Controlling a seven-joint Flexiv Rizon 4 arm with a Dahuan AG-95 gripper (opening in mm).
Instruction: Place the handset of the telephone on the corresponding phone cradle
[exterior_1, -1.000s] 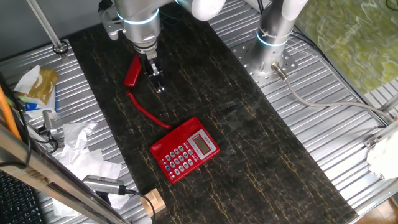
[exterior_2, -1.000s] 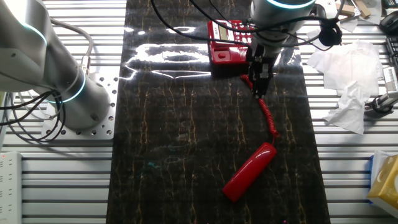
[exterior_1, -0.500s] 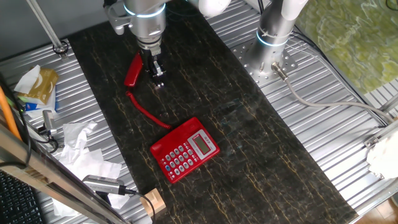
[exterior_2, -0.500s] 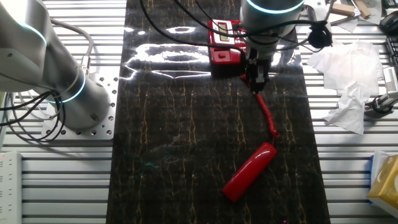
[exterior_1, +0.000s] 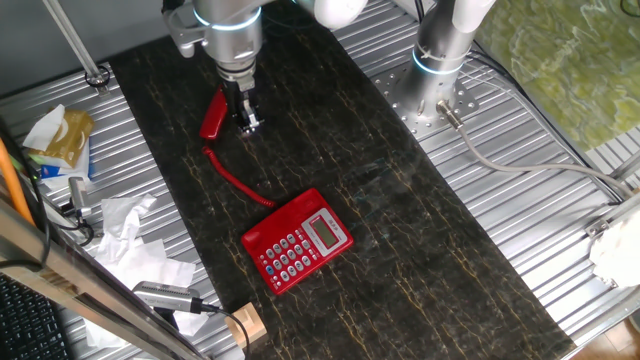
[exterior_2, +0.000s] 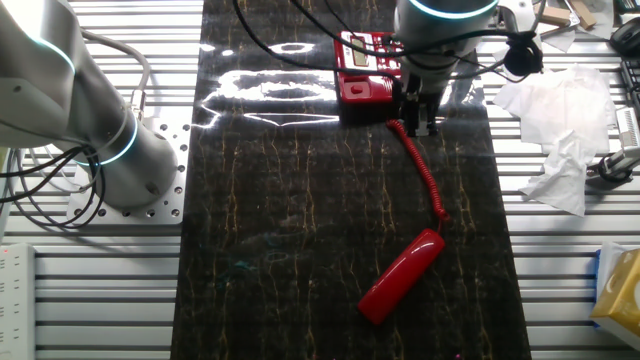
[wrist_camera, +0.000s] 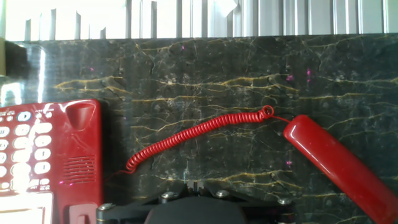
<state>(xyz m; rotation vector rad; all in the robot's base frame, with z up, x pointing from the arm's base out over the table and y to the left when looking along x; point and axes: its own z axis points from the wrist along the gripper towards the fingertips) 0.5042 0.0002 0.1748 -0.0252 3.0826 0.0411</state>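
The red handset (exterior_1: 212, 115) lies on the dark mat, off the telephone (exterior_1: 297, 240), joined to it by a coiled red cord (exterior_1: 238, 180). The phone cradle (exterior_1: 283, 214) is the bare red strip along the base's edge that faces the handset. My gripper (exterior_1: 247, 122) hangs above the mat just right of the handset, fingers together, holding nothing. In the other fixed view the handset (exterior_2: 402, 275) lies near, the telephone (exterior_2: 365, 65) far, and the gripper (exterior_2: 420, 125) is above the cord (exterior_2: 425, 170). The hand view shows the handset (wrist_camera: 336, 165), the cord (wrist_camera: 199, 130) and the cradle (wrist_camera: 81, 155).
Crumpled white paper (exterior_1: 130, 235) and a yellow packet (exterior_1: 62, 135) lie left of the mat on the ribbed metal table (exterior_1: 500, 200). A second arm's base (exterior_1: 435, 70) stands at the far right. A wooden block (exterior_1: 245, 325) sits at the mat's near corner.
My gripper has risen a little above the mat beside the handset and closed. The handset, cord and telephone have not moved.
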